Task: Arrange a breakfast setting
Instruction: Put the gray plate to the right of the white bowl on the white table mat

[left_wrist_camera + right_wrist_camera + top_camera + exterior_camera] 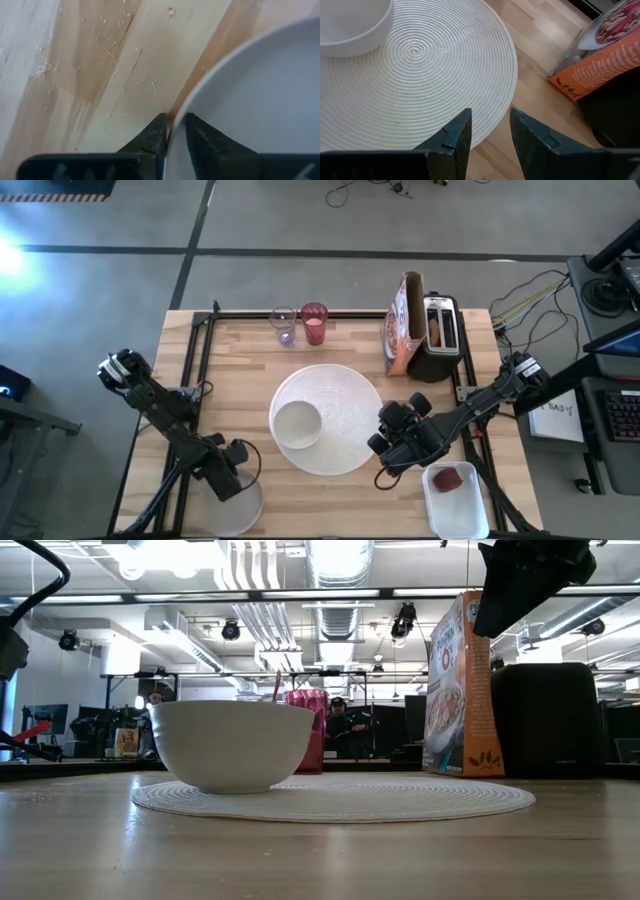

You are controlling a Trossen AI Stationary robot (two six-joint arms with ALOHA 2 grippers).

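A small grey plate point(246, 508) lies flat at the table's near edge, left of centre, and my left gripper point(172, 127) comes down on its rim, shut on it. The round white ribbed placemat point(335, 415) lies mid-table with a small white bowl point(298, 423) standing on its near left part. My right gripper point(490, 130) hovers open above the placemat's right edge with nothing between its fingers. A pink-red tumbler point(314, 323) stands at the far edge. A small red fruit point(449, 479) lies in a white tub point(458, 505) at the near right. My left gripper pinches the plate's rim point(176, 112), one finger point(155, 132) outside the plate over the wood and the other finger point(197, 132) inside, over the plate's face. The fingers point straight down from above. The plate lies flat on the table.
A clear glass point(284, 326) stands beside the tumbler. A cereal box point(402, 325) and a black-and-silver toaster point(438, 335) stand at the far right. Black rails run along the table's left, far and right edges. Bare wood lies left of the placemat.
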